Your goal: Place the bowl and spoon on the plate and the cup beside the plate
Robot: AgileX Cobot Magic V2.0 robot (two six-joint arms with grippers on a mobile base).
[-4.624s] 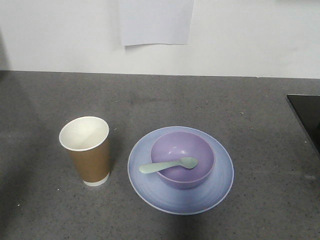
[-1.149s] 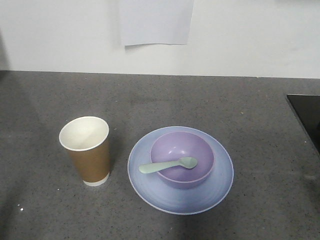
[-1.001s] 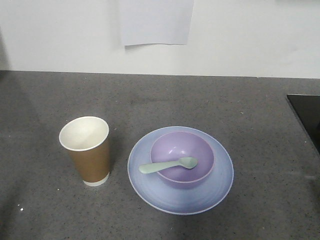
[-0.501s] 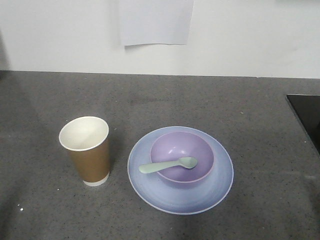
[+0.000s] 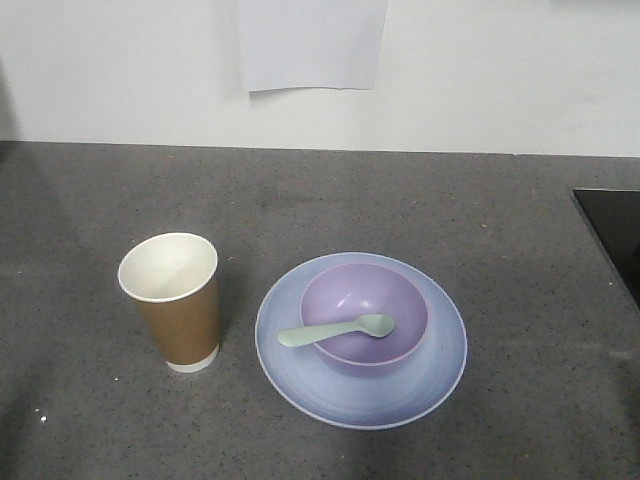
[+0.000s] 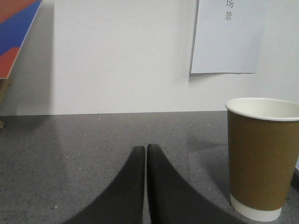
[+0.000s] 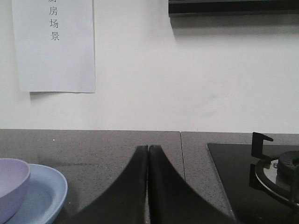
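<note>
Honestly the setup looked done: both tools, left tool and right tool, were closed and empty. Your only risk was clipping the cup beside the plate.

My front camera looks down on the worktop toward the wall. Each wrist camera sits low behind its end effector, facing that wall; the left one shares the cup, the right the plate.

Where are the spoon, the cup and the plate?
spoon (image 5: 336, 331), front view, mid handle.
cup (image 5: 184, 322), front view, brown side wall.
plate (image 5: 446, 345), front view, bare right rim.
</note>
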